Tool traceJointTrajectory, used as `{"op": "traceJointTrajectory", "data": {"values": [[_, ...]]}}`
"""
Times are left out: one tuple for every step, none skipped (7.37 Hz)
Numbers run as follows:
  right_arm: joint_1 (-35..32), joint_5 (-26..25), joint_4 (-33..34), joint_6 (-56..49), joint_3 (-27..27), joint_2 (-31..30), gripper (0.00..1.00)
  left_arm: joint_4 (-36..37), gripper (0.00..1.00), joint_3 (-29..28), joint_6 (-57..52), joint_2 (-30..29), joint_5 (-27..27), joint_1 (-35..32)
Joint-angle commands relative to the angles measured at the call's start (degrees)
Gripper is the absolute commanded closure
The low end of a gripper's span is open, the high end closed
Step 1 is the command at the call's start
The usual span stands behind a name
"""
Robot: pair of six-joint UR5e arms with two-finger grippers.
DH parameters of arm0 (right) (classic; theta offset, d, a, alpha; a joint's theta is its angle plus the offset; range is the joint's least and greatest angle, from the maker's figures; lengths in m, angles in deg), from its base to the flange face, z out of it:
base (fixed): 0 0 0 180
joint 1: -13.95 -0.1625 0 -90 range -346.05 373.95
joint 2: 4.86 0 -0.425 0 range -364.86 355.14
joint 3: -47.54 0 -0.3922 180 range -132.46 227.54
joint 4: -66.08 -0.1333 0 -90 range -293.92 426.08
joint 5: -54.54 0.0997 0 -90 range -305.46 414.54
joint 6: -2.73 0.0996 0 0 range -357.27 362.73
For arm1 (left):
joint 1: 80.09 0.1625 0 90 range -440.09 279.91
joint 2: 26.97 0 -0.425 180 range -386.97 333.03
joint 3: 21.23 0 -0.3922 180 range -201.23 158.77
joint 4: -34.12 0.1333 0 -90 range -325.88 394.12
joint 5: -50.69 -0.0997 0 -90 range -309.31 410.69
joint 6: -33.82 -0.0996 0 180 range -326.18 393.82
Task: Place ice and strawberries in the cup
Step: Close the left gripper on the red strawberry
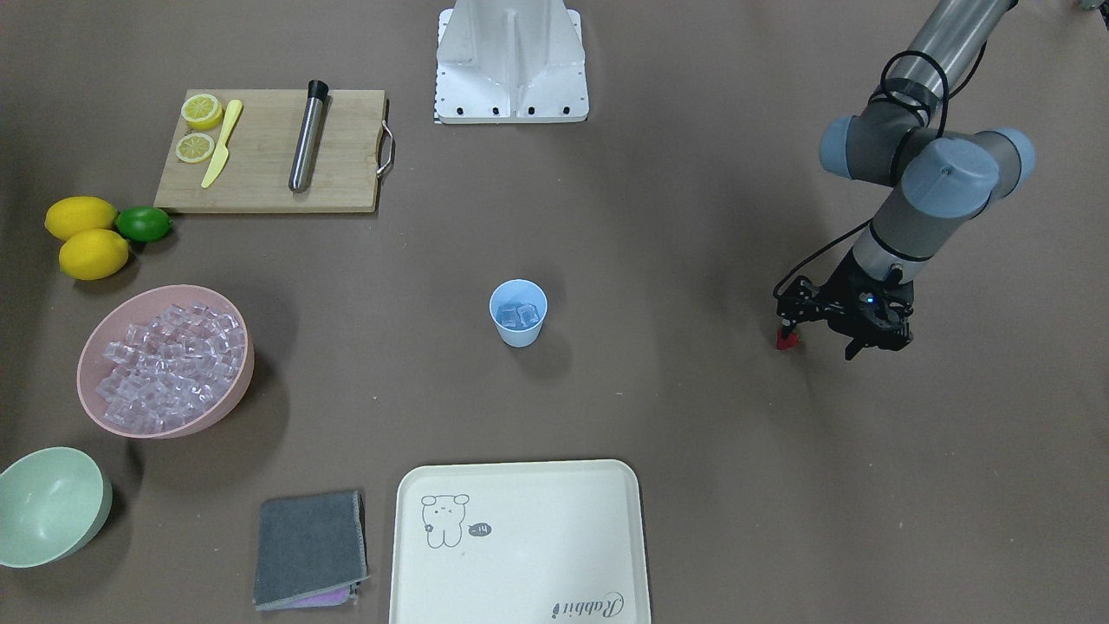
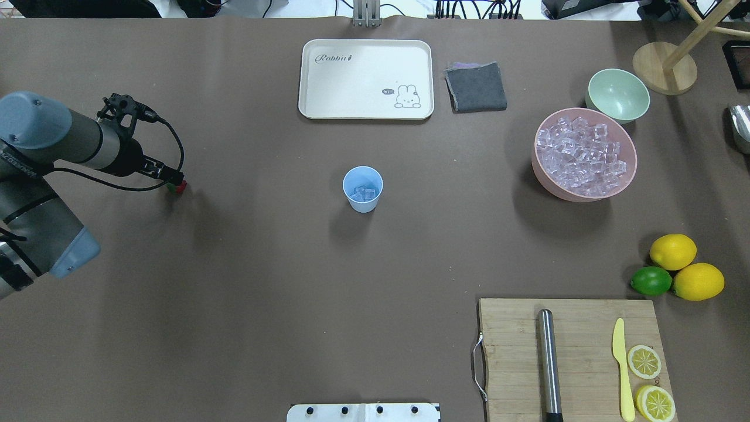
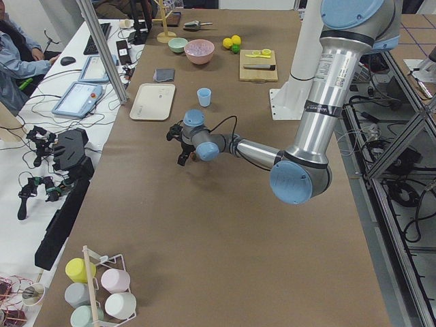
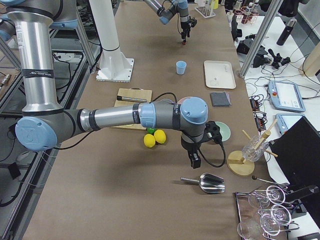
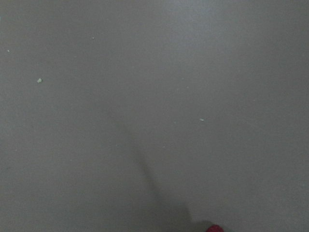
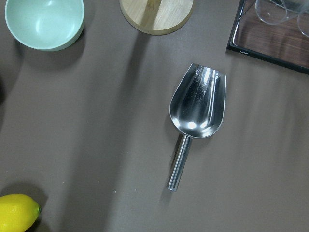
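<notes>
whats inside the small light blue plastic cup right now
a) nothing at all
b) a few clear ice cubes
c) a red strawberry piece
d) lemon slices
b: the overhead view shows a few clear glassy ice cubes at the bottom of the small light blue plastic cup, while the tiny red strawberry piece is off at the left gripper, well apart from the cup.

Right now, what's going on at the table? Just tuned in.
The left gripper is at the strawberry, well to one side of the cup; whether it grips it is unclear. The cup stands mid-table with a few ice cubes already inside. The right arm hangs above the metal scoop, beyond the pink bowl of ice.
</notes>
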Motion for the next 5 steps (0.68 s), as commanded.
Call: {"op": "traceJointTrajectory", "data": {"values": [[0.0, 0.17, -0.01, 0.22, 0.54, -0.02, 0.01, -0.69, 0.04, -0.13, 0.07, -0.05, 0.18, 0.08], [0.0, 0.35, -0.01, 0.31, 0.46, -0.11, 0.01, -0.69, 0.04, 0.48, 3.12, -0.22, 0.35, 0.34], [0.09, 0.18, -0.01, 0.4, 0.02, -0.11, 0.01, -0.78, 0.04, 0.31, 3.93, -0.66, 1.66, 0.95], [0.09, 0.0, -0.09, 0.4, -0.16, -0.11, 0.01, -0.78, 0.04, 0.31, 3.94, -0.67, 1.41, 1.57], [0.09, 0.0, -0.01, 0.49, -0.25, -0.11, 0.01, -0.69, 0.05, 0.22, 3.94, -0.67, 1.32, 2.1]]}}
